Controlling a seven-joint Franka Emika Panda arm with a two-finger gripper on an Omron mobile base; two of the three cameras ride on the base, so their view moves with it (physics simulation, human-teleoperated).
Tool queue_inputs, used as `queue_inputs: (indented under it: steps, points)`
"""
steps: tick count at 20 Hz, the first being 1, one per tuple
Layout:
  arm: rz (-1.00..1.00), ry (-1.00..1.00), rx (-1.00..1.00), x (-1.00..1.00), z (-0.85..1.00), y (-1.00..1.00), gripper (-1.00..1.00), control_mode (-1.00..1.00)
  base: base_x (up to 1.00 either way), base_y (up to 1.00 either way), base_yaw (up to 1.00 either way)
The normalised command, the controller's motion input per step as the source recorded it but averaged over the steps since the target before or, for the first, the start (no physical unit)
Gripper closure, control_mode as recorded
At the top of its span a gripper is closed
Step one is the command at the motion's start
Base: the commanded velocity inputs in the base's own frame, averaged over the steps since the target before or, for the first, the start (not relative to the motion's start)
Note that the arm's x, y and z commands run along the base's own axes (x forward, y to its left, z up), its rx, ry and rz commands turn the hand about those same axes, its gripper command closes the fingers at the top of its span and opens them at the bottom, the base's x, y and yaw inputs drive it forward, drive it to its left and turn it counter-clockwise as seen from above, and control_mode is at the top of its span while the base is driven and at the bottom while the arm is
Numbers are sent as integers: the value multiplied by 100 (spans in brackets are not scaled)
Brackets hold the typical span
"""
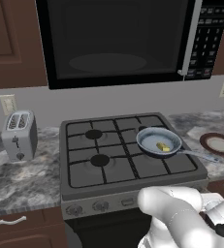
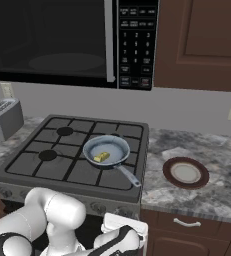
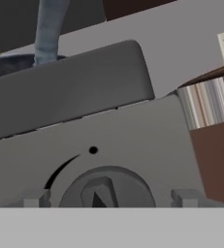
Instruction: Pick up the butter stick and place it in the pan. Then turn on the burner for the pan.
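Note:
The butter stick [image 1: 163, 147] [image 2: 101, 157], a small pale-yellow block, lies inside the grey-blue pan [image 1: 151, 137] [image 2: 115, 146] on the stove's front right burner. The pan's thin handle [image 1: 201, 155] [image 2: 129, 176] points toward the front right. My gripper [image 3: 109, 198] is open, low in front of the stove's control panel. Its two fingertips [image 3: 34, 198] stand wide apart on either side of a round grey stove knob [image 3: 104, 190], close up. In the hand view the pan's handle [image 3: 48, 29] rises above the stove's front edge.
A brown-rimmed plate [image 1: 218, 144] [image 2: 185, 172] sits on the marble counter right of the stove. A silver toaster [image 1: 19, 134] [image 2: 2, 117] stands to the left. A black microwave [image 1: 118, 38] hangs above. More knobs [image 1: 101, 206] line the stove front.

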Motion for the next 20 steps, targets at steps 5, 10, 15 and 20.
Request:
queue_inputs:
  steps: [5,10,15,20]
  points:
    - [0,0,0,0,-1,0,-100,-100,0,0,0]
    - [0,0,0,1,0,0,100,-100,0,0,0]
    - [0,0,0,0,0,0,100,-100,0,0,0]
    - [0,-1,0,0,0,0,100,-100,0,0,0]
